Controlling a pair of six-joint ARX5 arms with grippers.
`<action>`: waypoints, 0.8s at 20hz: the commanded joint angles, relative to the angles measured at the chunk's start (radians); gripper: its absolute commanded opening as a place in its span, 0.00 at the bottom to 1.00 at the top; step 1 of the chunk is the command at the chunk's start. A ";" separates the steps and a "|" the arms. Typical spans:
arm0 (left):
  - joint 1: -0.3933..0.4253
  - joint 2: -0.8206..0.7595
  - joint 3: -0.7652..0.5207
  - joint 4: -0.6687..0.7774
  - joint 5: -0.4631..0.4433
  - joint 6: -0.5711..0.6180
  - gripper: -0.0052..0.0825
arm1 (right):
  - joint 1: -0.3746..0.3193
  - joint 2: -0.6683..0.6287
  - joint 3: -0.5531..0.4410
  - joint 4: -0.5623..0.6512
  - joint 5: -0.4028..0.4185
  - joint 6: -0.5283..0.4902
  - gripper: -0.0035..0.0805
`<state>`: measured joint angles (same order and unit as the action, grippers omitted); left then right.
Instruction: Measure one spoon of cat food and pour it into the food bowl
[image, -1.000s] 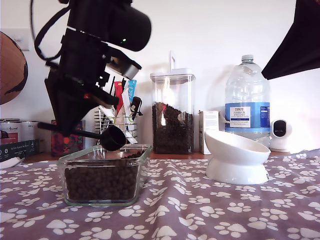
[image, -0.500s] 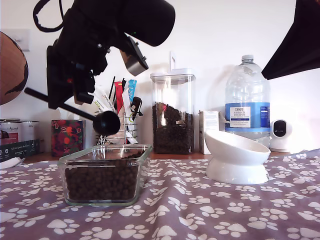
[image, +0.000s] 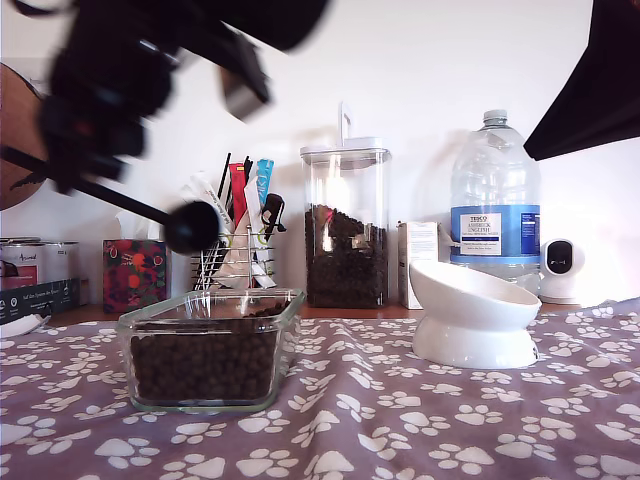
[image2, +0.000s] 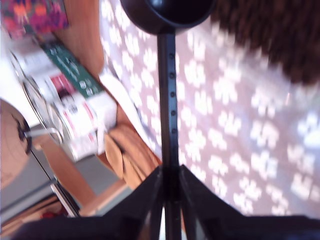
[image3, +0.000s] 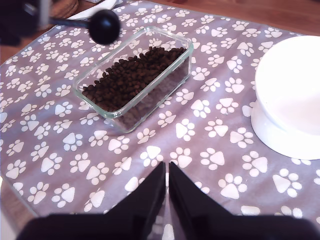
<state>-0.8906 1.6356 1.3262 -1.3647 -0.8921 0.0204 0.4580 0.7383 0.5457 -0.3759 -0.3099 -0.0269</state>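
My first gripper (image2: 170, 172) pinches the spoon (image: 190, 226) clear above the dish (image: 208, 350) rim; my second gripper (image3: 166, 172) hangs pressed together, empty.

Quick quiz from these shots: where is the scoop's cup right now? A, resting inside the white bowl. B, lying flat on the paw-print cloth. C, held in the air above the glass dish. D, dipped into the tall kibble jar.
C: my first gripper clamps the scoop by its handle, and the cup hangs clear above the glass dish of kibble, away from the white bowl.
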 joint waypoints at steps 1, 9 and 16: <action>0.003 -0.070 -0.030 0.002 -0.006 0.004 0.03 | 0.000 0.004 -0.018 0.005 -0.026 -0.001 0.03; 0.002 -0.018 -0.031 0.174 -0.035 0.270 0.03 | 0.000 0.004 -0.018 0.012 -0.063 0.001 0.03; 0.001 0.142 -0.031 0.331 -0.145 0.496 0.03 | 0.000 0.004 -0.018 0.012 -0.084 0.002 0.03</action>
<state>-0.8883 1.7515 1.3087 -1.0489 -1.0267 0.5079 0.4580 0.7383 0.5457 -0.3714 -0.3870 -0.0265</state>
